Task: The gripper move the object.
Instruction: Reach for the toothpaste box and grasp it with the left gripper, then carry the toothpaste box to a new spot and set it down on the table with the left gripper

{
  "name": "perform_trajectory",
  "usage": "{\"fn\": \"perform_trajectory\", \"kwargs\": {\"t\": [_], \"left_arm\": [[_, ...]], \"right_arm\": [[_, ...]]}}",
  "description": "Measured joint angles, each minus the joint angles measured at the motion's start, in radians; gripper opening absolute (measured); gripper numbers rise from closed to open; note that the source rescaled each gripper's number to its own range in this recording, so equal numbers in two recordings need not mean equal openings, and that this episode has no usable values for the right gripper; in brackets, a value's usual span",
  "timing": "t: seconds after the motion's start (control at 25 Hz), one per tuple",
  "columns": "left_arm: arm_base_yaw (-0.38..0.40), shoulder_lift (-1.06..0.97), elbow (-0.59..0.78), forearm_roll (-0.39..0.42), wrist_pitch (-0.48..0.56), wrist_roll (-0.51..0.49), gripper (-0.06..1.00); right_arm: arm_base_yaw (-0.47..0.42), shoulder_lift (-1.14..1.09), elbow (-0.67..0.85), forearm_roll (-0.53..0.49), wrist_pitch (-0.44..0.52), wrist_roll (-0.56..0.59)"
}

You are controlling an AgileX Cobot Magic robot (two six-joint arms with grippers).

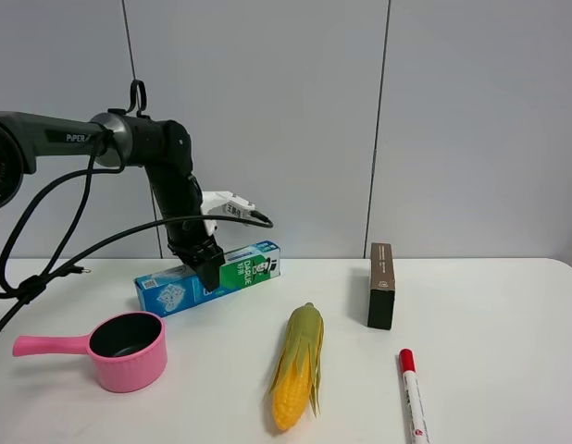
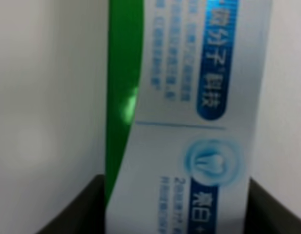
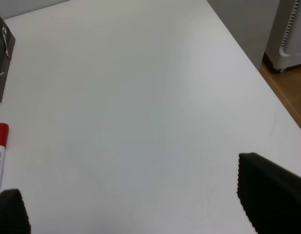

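The blue-and-green toothpaste carton [image 1: 170, 294] lies lengthwise at the back left of the white table. My left gripper [image 1: 210, 276] comes down on its middle from above. In the left wrist view the carton [image 2: 189, 97] fills the space between the two black fingers [image 2: 75, 212], which press on its long sides. The carton still rests on the table. My right gripper [image 3: 136, 204] is open and empty over bare table at the right, and is out of the high view.
A pink saucepan [image 1: 129, 350] stands front left. A corn cob [image 1: 298, 365] lies in the middle. A dark brown box [image 1: 381, 285] stands right of centre, with a red-capped marker [image 1: 414, 393] in front of it. The right wrist view shows the table's right edge [image 3: 248, 53].
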Motion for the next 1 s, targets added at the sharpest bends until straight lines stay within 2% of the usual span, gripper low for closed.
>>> {"fn": "perform_trajectory", "kwargs": {"t": [0.04, 0.08, 0.4, 0.56, 0.72, 1.0], "left_arm": [[-0.003, 0.001, -0.001, 0.000, 0.000, 0.004, 0.01], [-0.005, 0.002, -0.003, 0.001, -0.001, 0.008, 0.00], [-0.051, -0.004, -0.018, 0.023, 0.040, 0.054, 0.00], [-0.081, -0.040, -0.059, 0.071, 0.100, 0.054, 0.00], [-0.111, -0.099, -0.136, 0.132, 0.112, 0.053, 0.00], [-0.199, -0.222, -0.219, 0.148, 0.120, -0.065, 0.00]], "right_arm": [[0.000, 0.000, 0.000, 0.000, 0.000, 0.000], [0.000, 0.000, 0.000, 0.000, 0.000, 0.000], [0.000, 0.000, 0.000, 0.000, 0.000, 0.000], [0.000, 0.000, 0.000, 0.000, 0.000, 0.000], [0.000, 0.000, 0.000, 0.000, 0.000, 0.000], [0.000, 0.000, 0.000, 0.000, 0.000, 0.000]]}}
